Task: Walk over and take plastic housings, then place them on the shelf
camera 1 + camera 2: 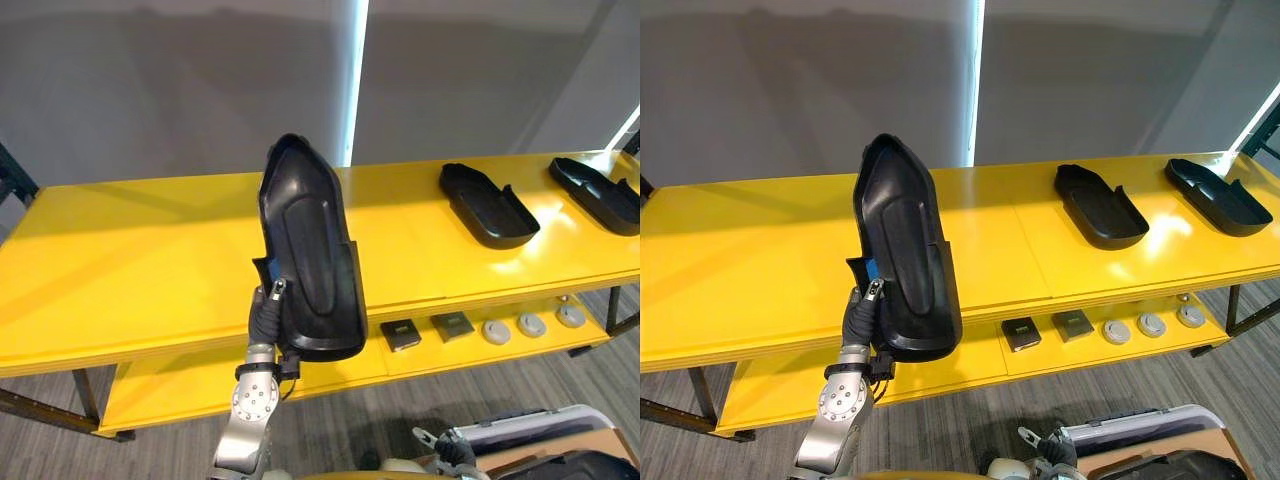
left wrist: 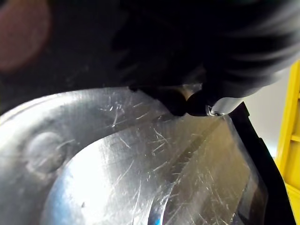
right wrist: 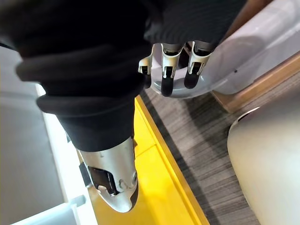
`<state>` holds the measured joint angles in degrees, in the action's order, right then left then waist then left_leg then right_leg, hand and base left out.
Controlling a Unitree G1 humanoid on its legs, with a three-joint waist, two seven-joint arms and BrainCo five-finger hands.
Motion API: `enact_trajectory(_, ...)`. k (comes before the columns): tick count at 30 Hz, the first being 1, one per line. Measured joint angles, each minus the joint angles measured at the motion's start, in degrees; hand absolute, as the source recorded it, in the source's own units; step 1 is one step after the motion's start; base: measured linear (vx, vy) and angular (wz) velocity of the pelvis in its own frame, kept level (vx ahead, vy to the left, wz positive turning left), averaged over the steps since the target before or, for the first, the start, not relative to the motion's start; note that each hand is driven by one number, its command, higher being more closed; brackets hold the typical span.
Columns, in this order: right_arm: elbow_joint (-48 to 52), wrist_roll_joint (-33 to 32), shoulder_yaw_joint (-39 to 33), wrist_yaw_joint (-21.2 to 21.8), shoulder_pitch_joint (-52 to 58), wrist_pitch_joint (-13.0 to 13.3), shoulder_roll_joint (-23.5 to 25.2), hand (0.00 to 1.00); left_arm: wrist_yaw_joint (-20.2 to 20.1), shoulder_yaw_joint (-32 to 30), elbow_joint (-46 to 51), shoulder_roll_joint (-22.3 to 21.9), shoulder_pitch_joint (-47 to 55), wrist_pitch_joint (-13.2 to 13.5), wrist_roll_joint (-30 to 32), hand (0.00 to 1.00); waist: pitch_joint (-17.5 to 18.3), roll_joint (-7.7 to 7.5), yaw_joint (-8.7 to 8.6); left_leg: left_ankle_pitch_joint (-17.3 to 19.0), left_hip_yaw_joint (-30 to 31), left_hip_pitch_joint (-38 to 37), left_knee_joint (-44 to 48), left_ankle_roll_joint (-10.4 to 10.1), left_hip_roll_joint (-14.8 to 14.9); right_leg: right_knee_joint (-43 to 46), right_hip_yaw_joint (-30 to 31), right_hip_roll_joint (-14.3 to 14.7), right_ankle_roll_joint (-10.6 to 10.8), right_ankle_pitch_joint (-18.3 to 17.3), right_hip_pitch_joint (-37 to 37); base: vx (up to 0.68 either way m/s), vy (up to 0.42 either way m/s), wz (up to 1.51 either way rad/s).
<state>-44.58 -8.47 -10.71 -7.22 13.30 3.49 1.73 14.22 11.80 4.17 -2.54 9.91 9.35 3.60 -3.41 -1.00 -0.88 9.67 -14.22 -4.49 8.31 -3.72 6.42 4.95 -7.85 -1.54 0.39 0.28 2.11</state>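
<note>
left hand (image 1: 266,318) grips black housing (image 1: 305,240) over yellow shelf (image 1: 130,260); right hand (image 3: 168,70) relaxed above grey carpet (image 3: 187,122).

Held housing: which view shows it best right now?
Left eye view: the whole housing stands upright in the left hand, before the shelf. The right eye view shows the same. The left wrist view gives its scratched surface up close.

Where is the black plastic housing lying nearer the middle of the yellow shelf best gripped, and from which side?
Probably at the wide end's raised rim, coming from the yellow shelf's front. The black plastic housing lies hollow side up with that end toward the robot, so its wall can be pinched there.
</note>
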Motion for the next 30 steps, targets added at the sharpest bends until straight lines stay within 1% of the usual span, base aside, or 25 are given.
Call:
enact_trajectory(1, 0.01, 0.17, 0.01, 0.00, -0.16, 0.05, -0.09, 0.00, 0.02, -0.13, -0.55, -0.08, 0.02, -0.04, 0.01, 1.00, 0.13, 0.06, 0.08, -0.58, -0.07, -0.83, -1.18, -0.21, -0.13, -1.87, 0.05, 0.18, 0.19, 0.91, -1.14, 0.00, 0.000, 0.00)
enact_trajectory(3, 0.01, 0.46, 0.33, 0.04, -0.44, 0.10, -0.08, 0.00, 0.05, -0.28, -1.28, 0.69, 0.00, -0.04, 0.64, 1.00, 0.41, 0.07, 0.09, -1.21, -0.16, -1.42, -2.33, 0.33, -0.50, -4.61, 0.15, 0.22, 0.35, 2.43, -2.49, 0.00, 0.000, 0.00)
enact_trajectory(5, 0.00, 1.71, 0.63, 0.05, -0.43, 0.09, -0.01, 0.00, 0.98, -1.04, -2.44, 1.09, -0.18, -0.30, 1.65, 1.00, 0.61, -0.05, 0.22, -1.46, -0.41, -1.34, -2.40, 0.61, -0.88, -7.14, 0.31, 0.04, 0.68, 4.12, -3.51, -0.06, 0.025, -0.04)
enact_trajectory(7, -0.01, 2.40, 1.03, 0.03, -0.40, 0.09, -0.08, 0.00, 2.00, -1.33, -2.98, 1.11, -0.55, -0.81, 1.95, 1.00, 0.69, -0.11, 0.18, -1.85, -0.36, -1.29, -2.65, 0.90, -1.33, -8.39, 0.30, -0.29, 0.78, 4.86, -3.98, -0.09, 0.007, 0.03)
enact_trajectory(10, -0.09, 2.85, 2.48, 0.04, -0.47, 0.08, -0.29, 0.00, 3.88, -1.99, -6.94, 1.40, -5.30, -1.79, 3.38, 1.00, 0.86, -0.31, 0.14, -3.46, -0.36, -1.26, -4.67, 1.11, -2.04, -10.06, 0.29, -0.65, 0.92, 6.29, -3.94, -0.10, -0.014, 0.01)
enact_trajectory(12, -0.09, 3.46, 2.86, 0.08, -0.50, 0.08, -0.37, 0.00, 5.17, -3.01, -10.71, 1.89, -9.58, -2.64, 3.84, 1.00, 0.97, -0.50, -0.06, -4.38, -0.36, -1.48, -6.23, 0.91, -2.32, -10.63, 0.32, -0.66, 0.51, 6.83, -3.73, -0.09, -0.028, 0.00)
enact_trajectory(14, -0.12, 3.74, 3.89, 0.08, -0.67, 0.08, -0.72, 0.00, 6.66, -4.94, -15.51, 2.74, -14.56, -3.11, 3.79, 1.00, 0.97, -0.53, -1.12, -5.54, -0.23, -1.92, -8.06, 0.41, -2.53, -10.82, 0.36, -0.61, 0.72, 6.77, -3.28, -0.09, -0.029, 0.01)
enact_trajectory(15, -0.13, 4.01, 4.27, 0.09, -0.74, 0.08, -0.93, 0.00, 7.06, -5.31, -16.42, 3.00, -15.65, -3.42, 3.75, 1.00, 0.99, -0.56, -1.49, -5.80, -0.23, -1.92, -8.49, 0.22, -2.58, -10.83, 0.39, -0.59, 0.76, 6.81, -3.03, -0.09, -0.028, -0.04)
enact_trajectory(17, -0.41, 4.59, 4.97, 0.21, -1.17, 0.07, -1.46, 0.00, 7.88, -7.21, -21.41, 4.22, -21.07, -4.51, 3.25, 1.00, 1.02, -0.66, -1.91, -6.69, -0.30, -1.63, -9.91, 0.08, -2.72, -10.89, 0.73, -0.47, 1.01, 6.99, -1.89, -0.08, -0.028, -0.09)
enact_trajectory(18, -0.71, 4.59, 4.97, 0.38, -1.45, 0.07, -1.55, 0.00, 8.31, -7.66, -22.65, 4.36, -22.37, -4.75, 2.99, 1.00, 1.02, -0.66, -2.08, -6.92, -0.31, -1.48, -10.16, -0.01, -2.74, -10.90, 0.73, -0.45, 1.04, 7.01, -1.67, -0.06, -0.020, -0.07)
enact_trajectory(20, -1.15, 4.63, 5.01, 1.08, -2.11, 0.06, -1.78, 0.00, 9.16, -8.64, -25.41, 5.06, -25.56, -5.44, 1.41, 1.00, 1.00, -0.70, -3.08, -7.25, -0.28, -0.93, -10.54, -0.08, -2.80, -10.91, 0.72, -0.45, 1.10, 7.12, -0.88, -0.02, -0.007, -0.01)
enact_trajectory(23, -1.19, 4.74, 5.09, 1.28, -2.73, 0.00, -1.97, 0.00, 10.28, -10.29, -30.16, 6.16, -30.99, -6.78, -0.65, 1.00, 0.97, -0.69, -4.15, -7.33, -0.26, -0.50, -10.57, -0.08, -2.88, -10.90, 0.73, -0.42, 1.09, 7.38, -0.23, 0.00, 0.000, 0.00)
enact_trajectory(27, -1.19, 4.74, 5.11, 1.29, -3.68, -0.01, -2.09, 0.00, 10.93, -10.95, -34.08, 7.85, -35.55, -7.38, -0.71, 1.00, 0.55, -0.68, -4.85, -7.59, -0.31, -0.01, -10.79, 0.26, -3.18, -10.88, 1.07, -0.49, 0.61, 8.00, 0.49, 0.03, 0.032, -0.05)
enact_trajectory(30, -1.20, 4.74, 5.13, 1.30, -4.10, 0.00, -2.10, 0.00, 11.44, -13.03, -36.97, 8.38, -39.18, -8.28, -0.71, 1.00, -0.08, -0.68, -5.02, -7.78, -0.66, 0.24, -11.31, 0.55, -3.48, -10.80, 1.55, -0.58, 0.53, 8.12, 1.22, 0.03, 0.035, -0.08)
